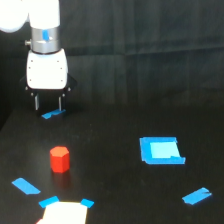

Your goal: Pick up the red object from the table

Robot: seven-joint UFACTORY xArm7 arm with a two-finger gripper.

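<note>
In the upper left of the frame the white arm (37,20) is hanging down over the table (115,105), and its gripper (48,103) is pointing straight down. The two thin dark fingers (36,102) are standing apart from each other, with an open gap between them, and they are pinching nothing. The fingertips are staying just above a small blue tape piece (52,114) that is lying on the black surface; I cannot tell if they are touching the table or only hovering close to it.

The red object (59,159) is sitting upright on the table in the lower left part of the frame, below the gripper and a little toward the right of it. It is clearly apart from the fingers, and nothing is touching it. Its faceted sides are showing a brighter front face and a darker side.

A blue square patch (161,150) is lying at the right of centre, well apart from the red object. Another blue tape strip (26,186) is lying at the lower left, and one more tape strip (197,196) at the lower right. At the bottom edge a bright white shape (65,213) with blue corners is showing, just below the red object; what it is, I cannot tell.
</note>
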